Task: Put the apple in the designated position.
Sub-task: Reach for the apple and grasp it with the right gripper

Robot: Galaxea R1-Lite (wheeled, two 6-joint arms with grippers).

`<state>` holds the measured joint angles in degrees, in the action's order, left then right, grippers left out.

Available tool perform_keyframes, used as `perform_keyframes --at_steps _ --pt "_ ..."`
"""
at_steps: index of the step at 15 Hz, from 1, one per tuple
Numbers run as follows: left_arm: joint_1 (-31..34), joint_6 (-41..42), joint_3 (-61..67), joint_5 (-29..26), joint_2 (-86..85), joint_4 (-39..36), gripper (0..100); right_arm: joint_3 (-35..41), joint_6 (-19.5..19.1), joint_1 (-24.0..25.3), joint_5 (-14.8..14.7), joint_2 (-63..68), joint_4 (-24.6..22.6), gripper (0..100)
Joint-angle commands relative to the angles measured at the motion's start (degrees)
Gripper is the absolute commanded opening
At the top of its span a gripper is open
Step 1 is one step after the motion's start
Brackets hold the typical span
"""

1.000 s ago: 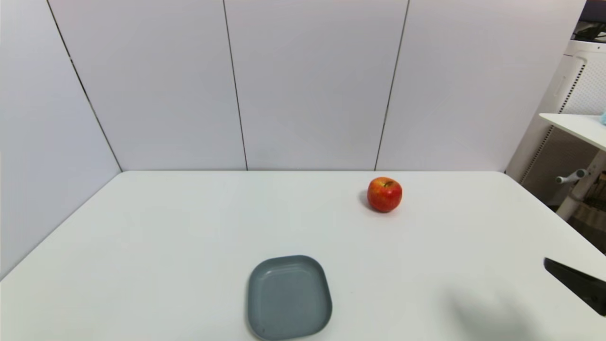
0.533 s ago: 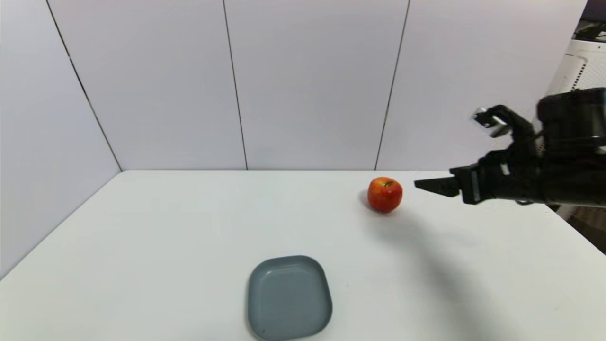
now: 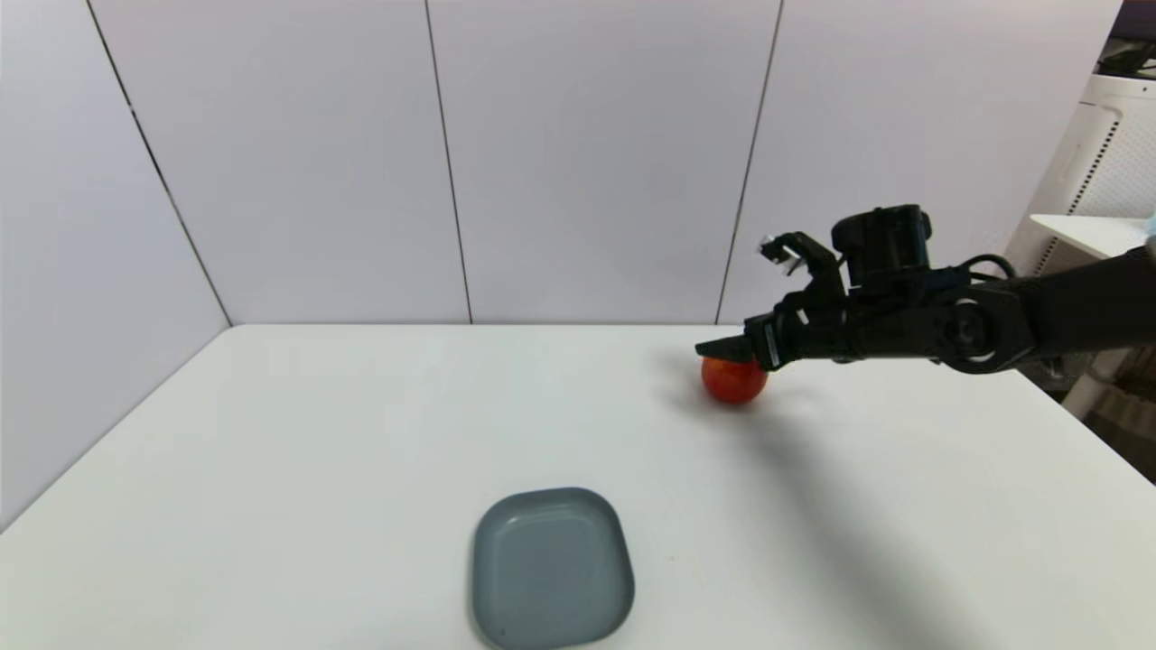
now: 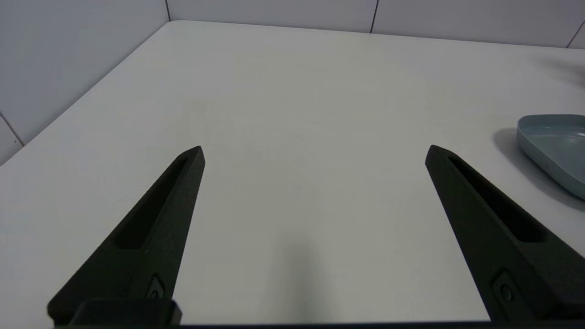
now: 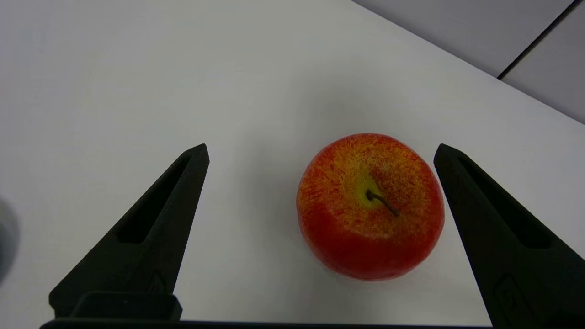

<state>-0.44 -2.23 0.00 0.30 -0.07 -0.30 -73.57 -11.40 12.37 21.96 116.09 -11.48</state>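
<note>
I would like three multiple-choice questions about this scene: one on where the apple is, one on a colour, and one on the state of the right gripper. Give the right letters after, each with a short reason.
1. Where does the apple sit?
A. on the bare white table
B. on the grey plate
C. between the left gripper's fingers

2. What colour is the plate?
A. red
B. grey-blue
C. yellow

3. What is the state of the right gripper?
A. shut on the apple
B. shut, holding nothing
C. open, above the apple

Answers:
1. A: the head view shows the apple on the tabletop, far from the plate; the left gripper has only table before it.
2. B: both the head view and the left wrist view show it grey-blue.
3. C: the right wrist view shows both fingers spread, the apple lying between them, nearer one finger and not pinched.
</note>
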Motion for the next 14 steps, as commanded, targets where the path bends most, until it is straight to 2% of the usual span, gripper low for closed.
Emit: perform_keyframes --at_steps 1,13,14 --pt "0.0 -0.1 0.0 0.0 0.0 0.0 100 -0.6 -0.1 -0.3 -0.2 3.5 -1.8 100" --pt "0.0 -0.1 0.0 0.0 0.0 0.0 100 0.5 -0.3 -1.5 -0.7 5.9 -2.3 100" --pt "0.0 -0.1 0.0 0.0 0.0 0.0 100 1.1 -0.8 -1.7 -0.6 6.0 -2.4 0"
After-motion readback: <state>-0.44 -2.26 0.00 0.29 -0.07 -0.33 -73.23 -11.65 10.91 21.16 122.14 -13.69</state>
